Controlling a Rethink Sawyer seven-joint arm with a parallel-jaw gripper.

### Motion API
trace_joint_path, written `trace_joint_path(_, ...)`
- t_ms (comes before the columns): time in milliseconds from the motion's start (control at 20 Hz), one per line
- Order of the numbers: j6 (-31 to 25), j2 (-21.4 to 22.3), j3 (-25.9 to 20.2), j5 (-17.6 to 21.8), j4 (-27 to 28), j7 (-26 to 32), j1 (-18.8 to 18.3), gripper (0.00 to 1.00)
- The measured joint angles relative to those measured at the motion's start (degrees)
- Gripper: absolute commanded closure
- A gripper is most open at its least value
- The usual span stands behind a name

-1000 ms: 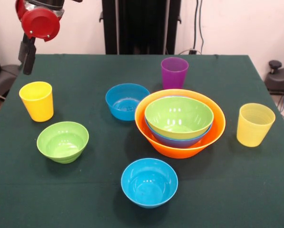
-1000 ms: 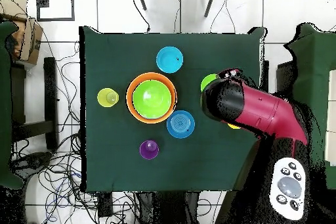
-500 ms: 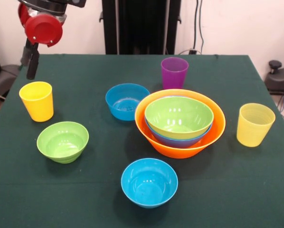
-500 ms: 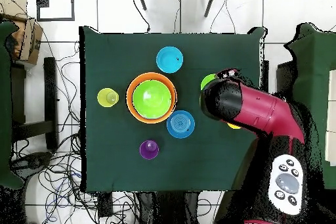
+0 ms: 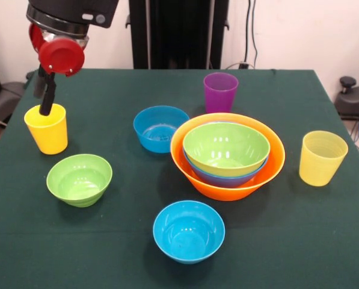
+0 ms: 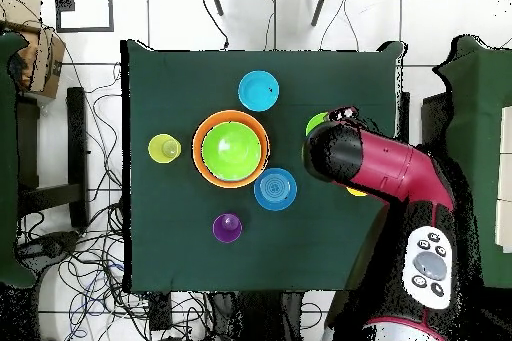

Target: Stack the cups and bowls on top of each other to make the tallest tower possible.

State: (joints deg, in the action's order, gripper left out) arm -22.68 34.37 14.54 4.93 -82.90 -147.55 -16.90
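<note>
Front view: we see the tool (image 5: 46, 101) well above the yellow cup (image 5: 46, 128) rim; its spread we cannot tell. We judge the cup light, stiff and slippery, best pinched across its wall.

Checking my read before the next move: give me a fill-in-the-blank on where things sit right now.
1. Nested inside the orange bowl sits a blue bowl, and in that a ____ bowl.
2. The gripper hangs well above the rim of the opaque ____ cup.
3. The purple cup stands ____ on the table.

Missing words: green; yellow; upright
</note>
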Motion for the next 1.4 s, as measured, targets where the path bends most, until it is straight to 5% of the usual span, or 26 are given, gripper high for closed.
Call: trace_joint_path(1400,0.3,-0.8,-0.9,-0.1,0.0,0.0,-2.2,0.00)
